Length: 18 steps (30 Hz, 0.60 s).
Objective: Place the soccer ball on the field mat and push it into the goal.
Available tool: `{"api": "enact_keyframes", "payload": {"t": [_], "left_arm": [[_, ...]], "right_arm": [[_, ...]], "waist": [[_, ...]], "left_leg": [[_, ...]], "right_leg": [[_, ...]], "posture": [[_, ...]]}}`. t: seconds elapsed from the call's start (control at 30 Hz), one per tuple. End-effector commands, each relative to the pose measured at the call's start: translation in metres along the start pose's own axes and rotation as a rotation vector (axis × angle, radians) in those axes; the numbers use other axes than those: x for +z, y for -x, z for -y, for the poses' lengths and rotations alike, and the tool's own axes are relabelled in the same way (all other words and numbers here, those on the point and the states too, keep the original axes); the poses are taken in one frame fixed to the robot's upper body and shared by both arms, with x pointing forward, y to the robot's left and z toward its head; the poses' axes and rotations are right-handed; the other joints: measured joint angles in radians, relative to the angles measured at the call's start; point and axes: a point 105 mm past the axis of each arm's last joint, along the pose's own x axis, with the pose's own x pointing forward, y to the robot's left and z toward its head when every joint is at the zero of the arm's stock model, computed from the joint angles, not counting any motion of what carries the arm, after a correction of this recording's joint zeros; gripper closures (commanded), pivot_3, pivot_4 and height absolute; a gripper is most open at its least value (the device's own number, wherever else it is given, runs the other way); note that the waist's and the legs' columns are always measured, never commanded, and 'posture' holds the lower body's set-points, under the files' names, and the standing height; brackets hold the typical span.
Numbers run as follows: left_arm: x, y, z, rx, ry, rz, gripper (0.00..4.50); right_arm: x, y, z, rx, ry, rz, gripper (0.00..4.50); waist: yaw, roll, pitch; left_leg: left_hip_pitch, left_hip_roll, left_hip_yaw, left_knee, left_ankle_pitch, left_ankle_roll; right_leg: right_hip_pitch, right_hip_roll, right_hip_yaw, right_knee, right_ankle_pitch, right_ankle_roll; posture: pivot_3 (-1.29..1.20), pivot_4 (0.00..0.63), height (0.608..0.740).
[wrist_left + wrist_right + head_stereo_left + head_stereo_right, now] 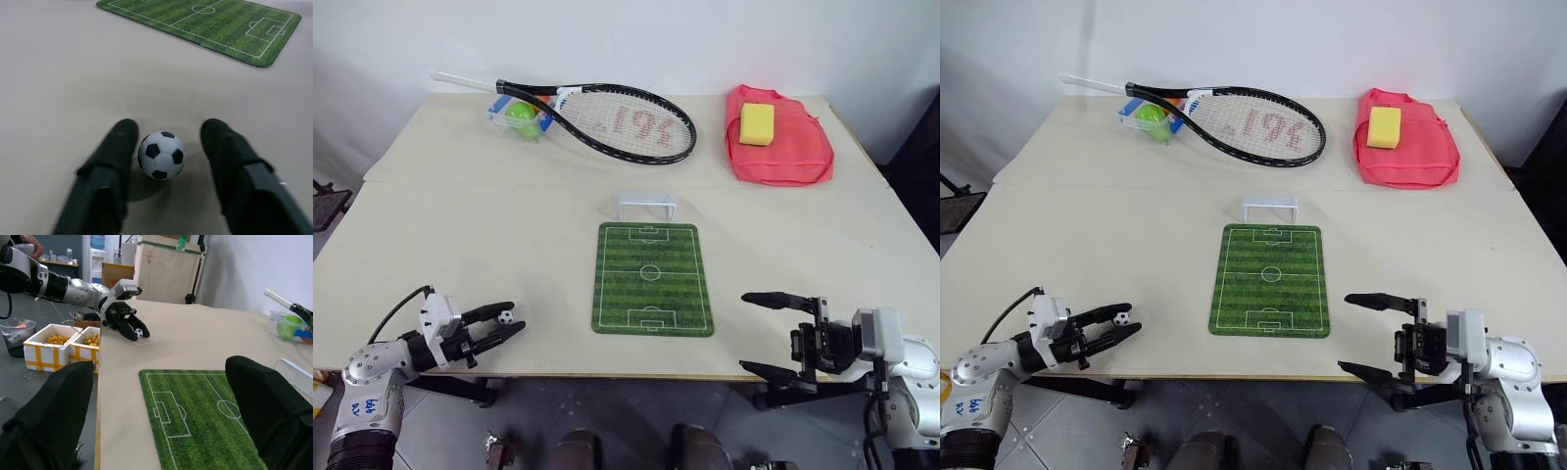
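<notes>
Behind mat [653,278]: goal [647,206] | racket [607,119], red bag [778,147] | left claw [506,325] straddling ball [507,317], unclamped | right claw [756,333] wide apart

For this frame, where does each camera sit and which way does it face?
Left eye, right eye: on the head, looking down over the table; both arms show.
Left wrist: along the left end effector, its fingers flanking the soccer ball; field mat beyond.
Right wrist: between the open right end effector fingers, across the mat toward the left arm.
All views share ball and mat.
</notes>
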Motion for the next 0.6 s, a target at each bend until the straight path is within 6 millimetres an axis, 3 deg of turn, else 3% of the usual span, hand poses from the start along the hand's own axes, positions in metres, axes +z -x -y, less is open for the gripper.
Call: {"api": "enact_keyframes", "payload": {"t": [0.03,0.23,0.37,0.5,0.6], "left_arm": [[0.007,-0.003,0.000,-0.031,-0.043,-0.007,3.52],[0.066,-0.046,0.016,-0.239,-0.098,0.086,3.65],[0.108,-0.095,0.037,-0.395,-0.156,0.111,3.65],[0.113,-0.142,0.062,-0.508,-0.206,0.083,3.65],[0.096,-0.160,0.079,-0.559,-0.199,0.031,3.65]], "right_arm": [[0.008,0.007,0.000,-0.029,0.061,-0.005,0.00],[0.009,0.029,0.012,-0.130,0.083,-0.054,0.00],[0.009,0.041,0.013,-0.164,0.096,-0.101,0.00],[0.006,0.056,0.010,-0.191,0.097,-0.151,0.00],[0.004,0.069,0.011,-0.196,0.075,-0.195,0.00]], "waist": [[0.002,0.000,0.000],[0.024,0.000,0.000],[0.028,0.000,0.000],[0.024,0.000,0.000],[0.014,0.000,0.000]], "left_leg": [[0.000,0.000,0.000,0.000,0.000,0.000],[-0.001,0.000,0.000,0.002,0.000,0.001],[-0.002,-0.001,0.000,0.003,0.000,0.001],[-0.001,-0.001,0.001,0.003,-0.001,0.001],[-0.001,0.000,0.003,0.003,-0.001,0.001]], "right_leg": [[0.000,0.000,0.000,0.000,0.000,0.000],[0.000,0.000,0.001,0.000,0.001,0.000],[0.000,0.000,0.001,0.000,0.001,0.001],[0.001,0.000,0.002,-0.001,0.002,0.001],[0.001,0.001,0.003,-0.002,0.002,0.001]], "posture": [[0.00,0.150,0.740],[0.00,0.150,0.740],[0.00,0.150,0.740],[0.00,0.150,0.740],[0.00,0.150,0.740]]}}
